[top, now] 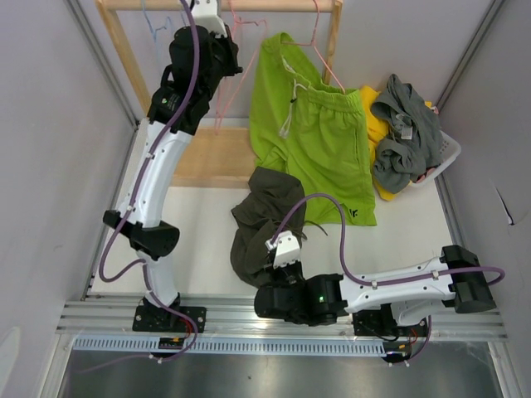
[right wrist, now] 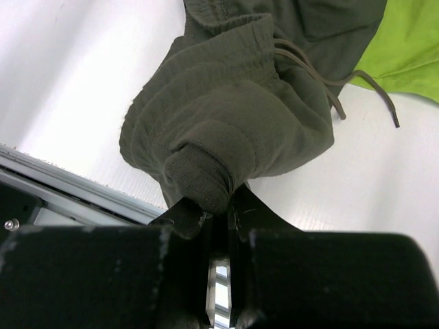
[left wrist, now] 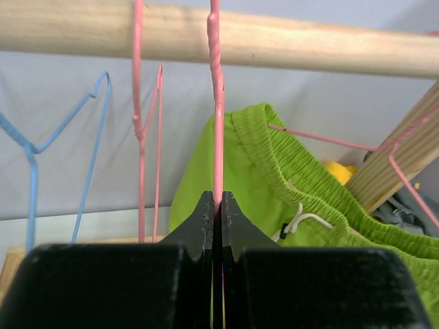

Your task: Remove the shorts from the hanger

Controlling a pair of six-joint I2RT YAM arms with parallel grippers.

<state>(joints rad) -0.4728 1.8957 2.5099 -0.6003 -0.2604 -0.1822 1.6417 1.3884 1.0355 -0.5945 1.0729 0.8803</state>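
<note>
- A wooden rail (left wrist: 288,42) runs across at 12 o'clock in the top view. On it hang a blue hanger (left wrist: 31,154) and pink wire hangers.
- The lime green shorts (top: 319,141) hang from the rail at 1 o'clock. A pink wire goes into their waistband, and the lower part lies spread on the table (top: 199,232).
- At 2 o'clock the yellow shorts (top: 375,133) lie under a grey garment (top: 402,133) at a white basket (top: 448,149).
- My left pincer (left wrist: 217,204) is shut tight on the straight neck of one pink hanger (left wrist: 217,137), just under the rail.
- My right pincer (right wrist: 216,209) is clamped on a thick fold of the dark grey shorts (right wrist: 233,116), which lie bunched on the table at 6 o'clock, touching the green hem.
- My left arm reaches far up to 11 o'clock. My right arm lies low and folded along the near edge.
</note>
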